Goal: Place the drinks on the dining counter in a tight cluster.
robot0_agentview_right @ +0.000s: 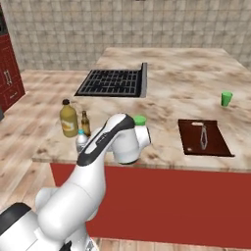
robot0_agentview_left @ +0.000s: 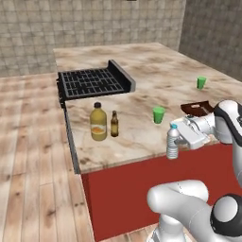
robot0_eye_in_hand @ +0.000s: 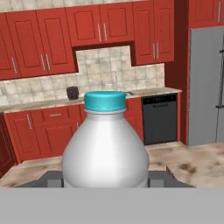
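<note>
end effector (robot0_agentview_left: pixel 182 138) is grasping the water bottle (robot0_agentview_left: pixel 173 142) at the tabletop's (robot0_agentview_left: pixel 156 71) front edge, apart from the juice bottle (robot0_agentview_left: pixel 98 122) and brown bottle (robot0_agentview_left: pixel 114 124); a sideways carry is risking toppling them.

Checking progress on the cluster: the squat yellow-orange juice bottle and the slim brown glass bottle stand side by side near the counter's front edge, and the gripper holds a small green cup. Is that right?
Not quite. The gripper holds the small clear blue-capped water bottle, not a green cup; the hand view shows it between the fingers. The squat yellow-orange juice bottle and slim brown glass bottle do stand side by side.
</note>
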